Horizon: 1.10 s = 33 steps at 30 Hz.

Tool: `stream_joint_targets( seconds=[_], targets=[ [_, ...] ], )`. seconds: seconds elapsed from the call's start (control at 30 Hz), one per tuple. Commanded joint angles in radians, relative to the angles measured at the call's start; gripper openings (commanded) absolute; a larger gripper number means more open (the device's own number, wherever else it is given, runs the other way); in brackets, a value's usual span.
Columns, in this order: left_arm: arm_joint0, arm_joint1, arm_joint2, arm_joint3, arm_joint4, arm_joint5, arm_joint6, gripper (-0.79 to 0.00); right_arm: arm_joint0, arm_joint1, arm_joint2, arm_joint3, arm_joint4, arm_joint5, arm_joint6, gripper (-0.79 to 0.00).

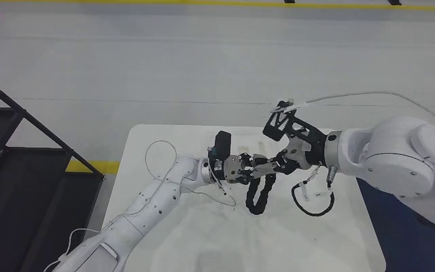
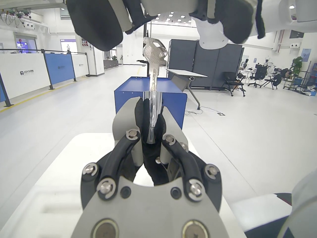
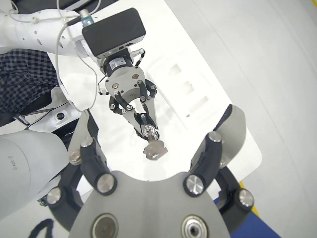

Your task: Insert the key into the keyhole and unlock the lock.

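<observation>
Fingers (image 2: 123,121) of your left gripper (image 2: 151,111) clamped the lock (image 2: 153,100) at mid-frame, key (image 2: 154,53) seated, so your wide-open right gripper (image 2: 164,18) up top probably needed to pinch and turn that key.

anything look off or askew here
Nothing stands out. The left gripper clamps the lock, the key sits straight in it, and the right gripper hangs open by the key's head.
</observation>
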Motion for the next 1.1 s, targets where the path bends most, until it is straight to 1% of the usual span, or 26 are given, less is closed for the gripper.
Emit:
stream_joint_targets(
  seconds=[0.0,0.03,0.13,0.33,0.43,0.73,0.9,0.93,1.07],
  targets=[
    [-0.001,0.003,-0.002,-0.007,-0.048,-0.001,-0.043,-0.785,-0.038,0.02,0.024,0.002,-0.031,-0.082,-0.027,0.0],
    [-0.003,0.007,-0.008,-0.01,-0.077,-0.001,-0.065,-0.785,-0.066,0.033,0.039,0.001,-0.047,-0.13,-0.054,0.0],
    [-0.004,0.017,-0.006,-0.023,-0.144,-0.001,-0.111,-0.785,-0.126,0.059,0.07,0.005,-0.097,-0.209,-0.102,0.0],
    [-0.008,0.04,0.018,-0.038,-0.278,-0.001,-0.198,-0.785,-0.225,0.097,0.12,-0.019,-0.214,-0.294,-0.183,0.0],
    [-0.012,0.052,0.034,-0.048,-0.329,-0.001,-0.236,-0.785,-0.269,0.111,0.142,-0.015,-0.246,-0.3,-0.213,0.0],
    [-0.039,0.077,0.076,-0.042,-0.437,-0.001,-0.322,-0.785,-0.277,0.112,0.146,-0.016,-0.248,-0.296,-0.222,0.0],
    [-0.063,0.083,0.108,-0.032,-0.494,-0.001,-0.36,-0.785,-0.288,0.102,0.159,-0.029,-0.38,-0.355,-0.291,0.0],
    [-0.068,0.083,0.114,-0.028,-0.503,-0.001,-0.364,-0.785,-0.291,0.099,0.161,-0.03,-0.404,-0.368,-0.319,0.0],
    [-0.085,0.084,0.131,-0.015,-0.525,-0.001,-0.369,-0.785,-0.306,0.091,0.163,-0.021,-0.48,-0.415,-0.362,0.0]
  ],
)
